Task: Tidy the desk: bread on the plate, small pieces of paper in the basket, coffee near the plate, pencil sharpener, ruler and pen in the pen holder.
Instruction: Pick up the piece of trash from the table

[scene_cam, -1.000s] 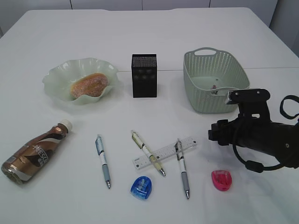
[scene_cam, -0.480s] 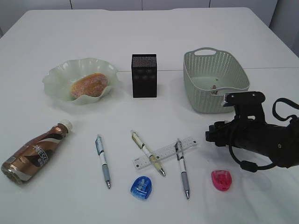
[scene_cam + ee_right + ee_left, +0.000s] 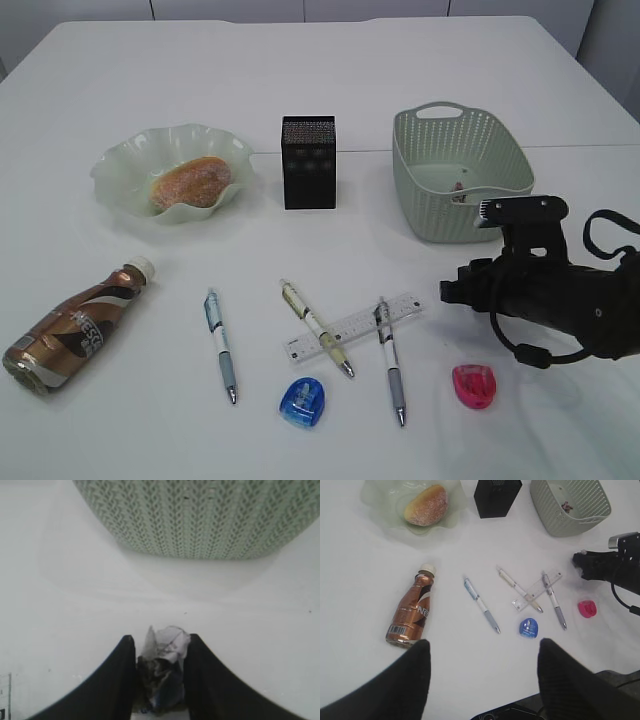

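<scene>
Since a second ago, the right end effector (image 3: 159,680) has dipped slightly and pinched shut on a small piece of paper (image 3: 162,665) on the tabletop (image 3: 300,80), near the basket (image 3: 460,170). Crumpled paper gives (fingers hold only its lower part), so it may slip free while lifted over the rim.

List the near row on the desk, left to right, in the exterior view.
Coffee → left pen → blue sharpener → right pen → pink sharpener. The middle pen and the ruler overlap, so I left them out.
</scene>
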You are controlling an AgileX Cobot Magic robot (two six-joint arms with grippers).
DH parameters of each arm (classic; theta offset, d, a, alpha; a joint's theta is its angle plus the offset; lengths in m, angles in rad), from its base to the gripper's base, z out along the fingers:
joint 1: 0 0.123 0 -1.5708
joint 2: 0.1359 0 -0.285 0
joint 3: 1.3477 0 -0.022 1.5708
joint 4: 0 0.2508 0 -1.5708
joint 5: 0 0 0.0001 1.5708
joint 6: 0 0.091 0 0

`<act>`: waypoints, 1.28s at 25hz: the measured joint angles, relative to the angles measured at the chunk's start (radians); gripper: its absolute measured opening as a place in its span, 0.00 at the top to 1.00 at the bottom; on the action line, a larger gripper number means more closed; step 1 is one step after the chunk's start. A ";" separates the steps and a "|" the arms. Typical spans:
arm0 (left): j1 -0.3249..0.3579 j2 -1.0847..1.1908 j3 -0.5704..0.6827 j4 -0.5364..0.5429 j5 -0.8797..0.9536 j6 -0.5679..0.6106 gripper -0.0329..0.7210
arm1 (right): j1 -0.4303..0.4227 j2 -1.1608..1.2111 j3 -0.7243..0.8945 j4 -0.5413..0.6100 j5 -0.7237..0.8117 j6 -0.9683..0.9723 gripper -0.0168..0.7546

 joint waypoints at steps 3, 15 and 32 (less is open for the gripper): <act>0.000 0.000 0.000 -0.018 0.000 0.000 0.31 | 0.000 0.000 0.000 0.032 -0.003 -0.002 0.77; 0.000 0.000 0.000 -0.032 0.000 0.000 0.31 | 0.000 -0.025 -0.002 0.066 0.043 -0.009 0.95; 0.000 -0.015 0.000 -0.037 0.000 0.000 0.31 | 0.000 -0.302 0.038 0.081 0.295 -0.009 0.95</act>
